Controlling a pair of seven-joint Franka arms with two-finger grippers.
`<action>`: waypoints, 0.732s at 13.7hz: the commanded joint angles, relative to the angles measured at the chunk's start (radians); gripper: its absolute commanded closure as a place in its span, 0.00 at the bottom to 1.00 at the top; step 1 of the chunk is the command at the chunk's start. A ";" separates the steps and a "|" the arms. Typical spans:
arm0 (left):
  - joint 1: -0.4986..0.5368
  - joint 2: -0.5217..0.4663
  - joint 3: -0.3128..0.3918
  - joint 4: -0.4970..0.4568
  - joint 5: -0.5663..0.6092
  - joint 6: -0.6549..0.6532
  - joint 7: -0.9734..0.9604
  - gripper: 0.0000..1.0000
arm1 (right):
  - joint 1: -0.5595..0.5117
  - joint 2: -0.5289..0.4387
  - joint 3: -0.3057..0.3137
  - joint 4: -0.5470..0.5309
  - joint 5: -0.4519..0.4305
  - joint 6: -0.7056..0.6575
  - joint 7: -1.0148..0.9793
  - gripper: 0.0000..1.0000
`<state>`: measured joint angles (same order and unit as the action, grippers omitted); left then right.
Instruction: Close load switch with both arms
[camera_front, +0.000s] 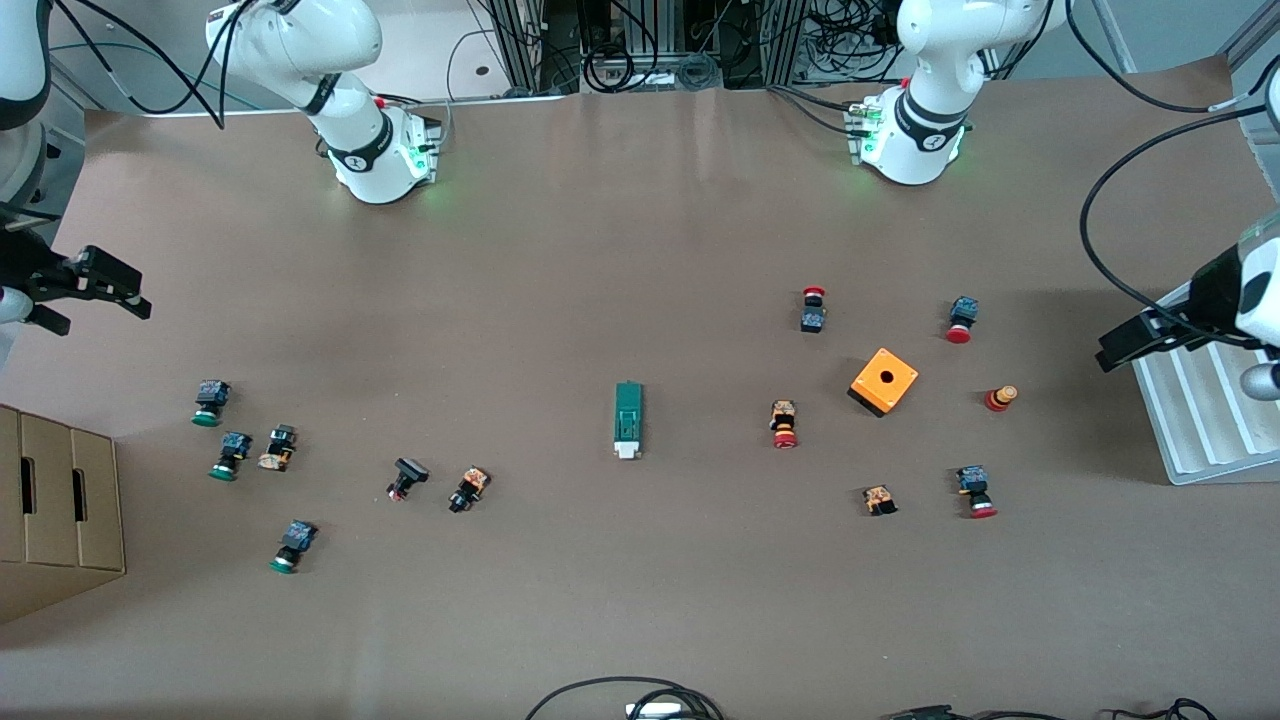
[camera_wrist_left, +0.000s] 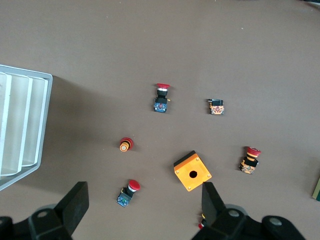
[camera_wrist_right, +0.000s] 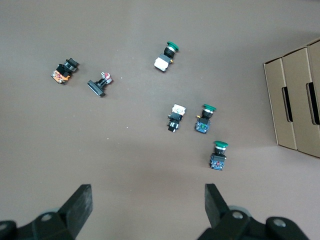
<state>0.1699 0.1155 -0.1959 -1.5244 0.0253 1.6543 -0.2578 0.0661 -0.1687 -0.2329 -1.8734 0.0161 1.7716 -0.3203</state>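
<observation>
The load switch, a narrow green block with a white handle piece at its end nearer the front camera, lies flat at the middle of the table. Only a sliver of it shows at the edge of the left wrist view. My left gripper is open and empty, up in the air over the table's left-arm end beside the white tray; in its wrist view it is over red push buttons. My right gripper is open and empty, up over the right-arm end; its wrist view shows bare table under it.
An orange box with a hole and several red-capped push buttons lie toward the left arm's end. Several green-capped buttons lie toward the right arm's end. A cardboard box and a white ribbed tray stand at the table's ends.
</observation>
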 joint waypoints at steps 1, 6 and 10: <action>0.003 -0.014 -0.003 -0.006 -0.015 0.027 -0.005 0.00 | 0.008 -0.002 -0.002 0.016 -0.025 -0.017 -0.002 0.00; 0.023 -0.027 -0.003 0.042 0.002 -0.041 -0.002 0.00 | 0.009 -0.002 -0.002 0.017 -0.025 -0.015 0.000 0.00; 0.025 -0.030 0.078 0.055 -0.008 -0.097 0.000 0.00 | 0.009 -0.002 -0.002 0.017 -0.025 -0.017 0.000 0.00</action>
<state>0.1874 0.0938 -0.1542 -1.4861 0.0262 1.5904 -0.2619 0.0674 -0.1687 -0.2327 -1.8733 0.0161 1.7716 -0.3203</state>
